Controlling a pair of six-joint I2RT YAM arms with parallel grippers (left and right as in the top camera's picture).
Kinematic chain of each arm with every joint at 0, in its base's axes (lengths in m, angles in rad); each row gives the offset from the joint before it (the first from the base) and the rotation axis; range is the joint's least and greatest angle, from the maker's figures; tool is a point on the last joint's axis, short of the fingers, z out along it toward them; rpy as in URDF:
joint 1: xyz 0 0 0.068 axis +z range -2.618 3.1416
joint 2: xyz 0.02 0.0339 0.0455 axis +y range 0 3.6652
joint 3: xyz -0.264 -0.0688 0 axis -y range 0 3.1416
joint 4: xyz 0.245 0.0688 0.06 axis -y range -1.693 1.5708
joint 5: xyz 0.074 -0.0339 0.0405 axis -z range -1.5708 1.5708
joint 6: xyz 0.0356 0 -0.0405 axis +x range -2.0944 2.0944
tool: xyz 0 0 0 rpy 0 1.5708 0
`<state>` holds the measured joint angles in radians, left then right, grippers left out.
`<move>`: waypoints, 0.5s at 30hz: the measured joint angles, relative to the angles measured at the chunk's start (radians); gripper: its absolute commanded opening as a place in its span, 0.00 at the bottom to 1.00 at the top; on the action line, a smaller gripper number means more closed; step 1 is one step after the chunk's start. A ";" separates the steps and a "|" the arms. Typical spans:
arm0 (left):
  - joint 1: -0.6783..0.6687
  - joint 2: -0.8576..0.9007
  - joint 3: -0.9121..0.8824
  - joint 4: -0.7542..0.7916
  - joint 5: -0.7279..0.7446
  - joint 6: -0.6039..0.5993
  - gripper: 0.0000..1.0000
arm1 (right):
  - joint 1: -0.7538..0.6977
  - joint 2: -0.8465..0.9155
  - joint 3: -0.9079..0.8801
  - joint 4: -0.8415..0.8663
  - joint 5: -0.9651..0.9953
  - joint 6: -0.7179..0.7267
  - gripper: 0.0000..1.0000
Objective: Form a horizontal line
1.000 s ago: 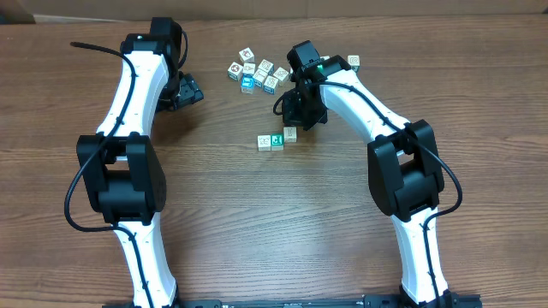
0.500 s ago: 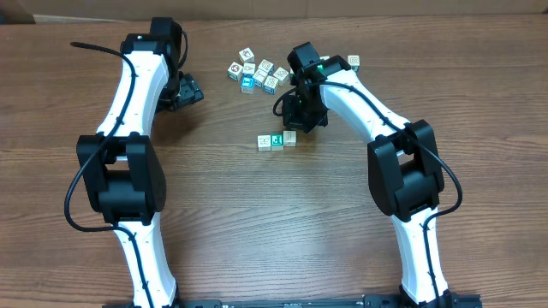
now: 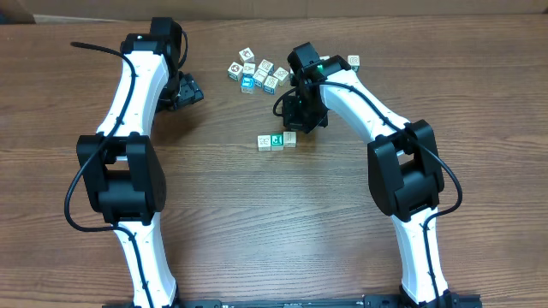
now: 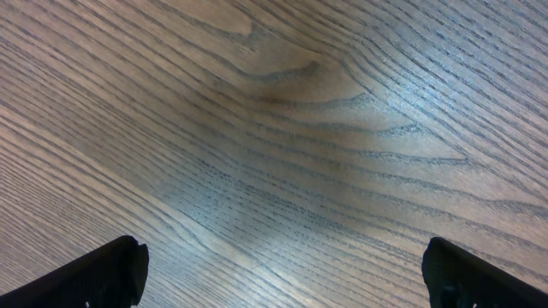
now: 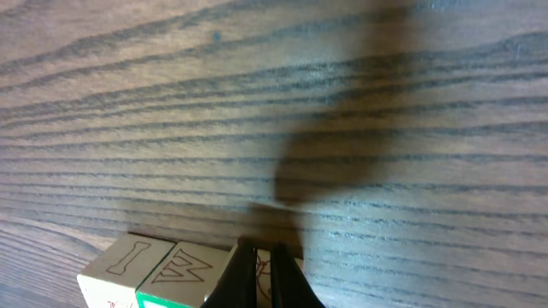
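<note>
The row sits mid-table, apart from the loose cluster, and those tiny cubes look light, hard and skiddy, so I'd nudge flat sides; right gripper pinched shut, empty, at the row's end, left gripper wide open, empty.

Short cube row, R tool at its rt end

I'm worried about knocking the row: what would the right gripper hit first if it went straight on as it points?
Probably the end cube of the row: the shut right gripper points at it, beside the green cube. Whether they already touch is unclear.
</note>
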<state>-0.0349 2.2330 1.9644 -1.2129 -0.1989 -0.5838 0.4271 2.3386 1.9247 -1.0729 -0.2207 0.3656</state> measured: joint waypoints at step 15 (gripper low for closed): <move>0.000 0.000 0.000 0.000 0.000 0.000 1.00 | 0.000 0.000 0.000 -0.018 0.000 -0.012 0.04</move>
<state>-0.0349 2.2330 1.9644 -1.2129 -0.1989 -0.5838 0.4274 2.3386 1.9247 -1.0908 -0.2211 0.3534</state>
